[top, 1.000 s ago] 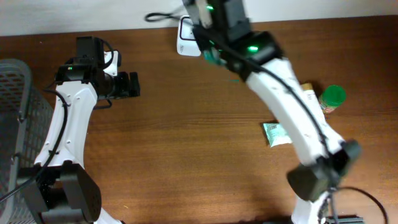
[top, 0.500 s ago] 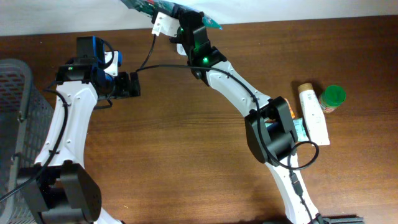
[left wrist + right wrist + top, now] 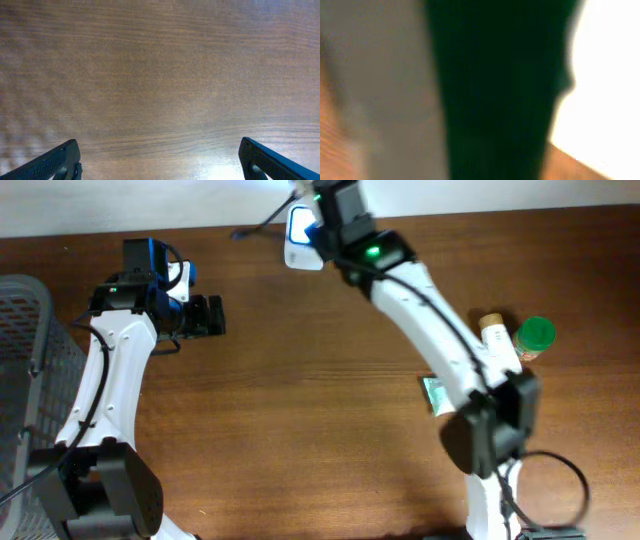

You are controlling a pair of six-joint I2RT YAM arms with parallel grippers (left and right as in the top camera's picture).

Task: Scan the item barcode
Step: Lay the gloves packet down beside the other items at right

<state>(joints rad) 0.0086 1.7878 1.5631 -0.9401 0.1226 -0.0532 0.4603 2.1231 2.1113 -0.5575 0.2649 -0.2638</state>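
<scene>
Item itself is hidden from you, likely pinched in the right gripper (image 3: 322,210), whose fingers are together over the white scanner (image 3: 298,230) at the table's far edge. Left gripper (image 3: 160,150) stands wide, empty. The scanning step looks under way; next, lay the item down on the table.

table (image 3: 300,390): brown wood, visible grain, soft sheen | basket (image 3: 20,330): grey mesh, matt | scanner (image 3: 297,245): smooth white plastic | jar lid (image 3: 537,333): green plastic | left arm shell (image 3: 105,370): glossy white
</scene>
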